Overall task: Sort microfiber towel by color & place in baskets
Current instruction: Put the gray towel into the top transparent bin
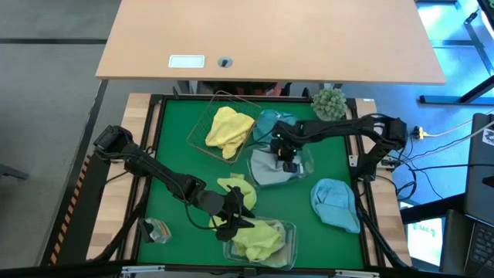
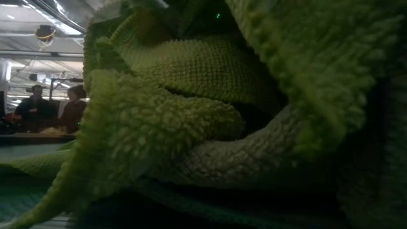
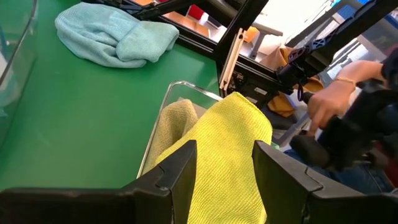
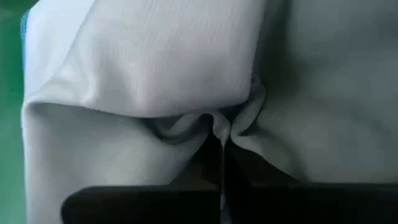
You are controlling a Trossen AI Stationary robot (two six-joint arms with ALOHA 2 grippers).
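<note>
While the left gripper [image 1: 235, 212] hangs over the near edge of the green mat [image 1: 174, 147], we see its fingers [image 3: 177, 177] partly open, with a yellow towel [image 3: 227, 155] lying between them, not pinched. That towel sits in a clear tub [image 1: 285, 243] at the front of the mat, and from the left wrist view a duller olive cloth [image 3: 171, 121] lies under it against the tub's rim. Just behind the gripper, another lime cloth [image 1: 235, 185] rests loose on the mat. A small striped object [image 1: 157, 229] lies near the mat's front left corner; we cannot tell what it is.

Farther back and a little to the right, a wire basket [image 1: 202, 127] holds a yellow cloth [image 1: 229, 129]. Beside it, a teal cloth [image 1: 272, 122] lies on the mat, touching the second clear tub [image 1: 307, 164], which holds a pale grey-blue cloth [image 1: 270, 170]. The right gripper [image 1: 288, 158] is down in that tub, clenched on the grey-blue cloth, whose fabric [image 4: 149, 68] bunches into folds at the closed tips.

To the right, a light blue towel [image 1: 336, 202] lies loose on the mat, well apart from the tubs. A fuzzy ball plant [image 1: 329, 103] stands at the back right corner. The low view is filled by green towel pile [image 2: 210, 114], with two people [image 2: 54, 108] far off in the room.
</note>
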